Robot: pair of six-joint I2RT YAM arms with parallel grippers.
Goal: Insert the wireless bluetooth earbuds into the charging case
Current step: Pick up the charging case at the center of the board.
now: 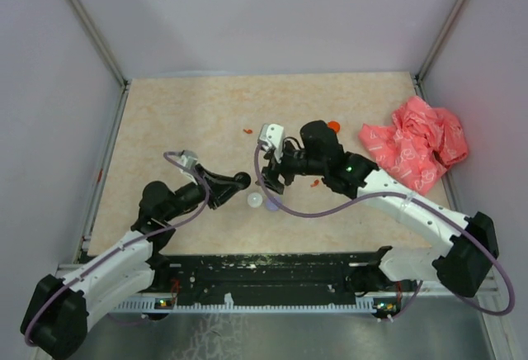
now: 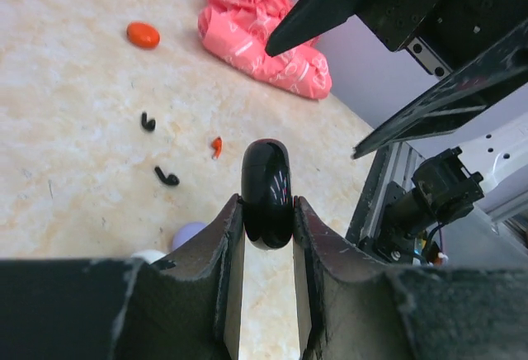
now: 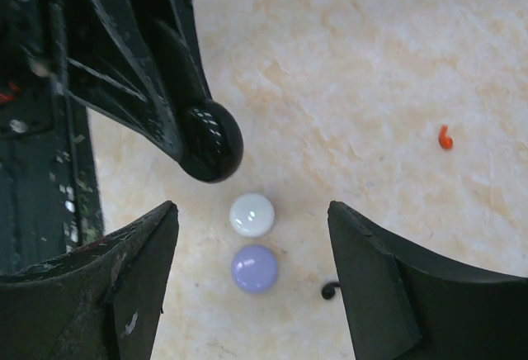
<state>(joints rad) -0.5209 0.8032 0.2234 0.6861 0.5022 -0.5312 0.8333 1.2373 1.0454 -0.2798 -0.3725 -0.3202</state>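
Earbud (image 3: pixel 330 291) lies beside lilac disc (image 3: pixel 254 267) between spread right fingers (image 3: pixel 388 294); left fingers (image 2: pixel 227 244) pinch black disc (image 2: pixel 266 193).

Left fingers (image 2: pixel 229 248) hide half of the black disc (image 2: pixel 266 180); a right finger (image 3: pixel 400 294) covers part of a black earbud (image 3: pixel 329 291).

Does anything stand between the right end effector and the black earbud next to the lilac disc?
A right finger covers part of the black earbud; it lies on the table under the open right end effector, near one finger. The lilac disc sits close beside it, apart.
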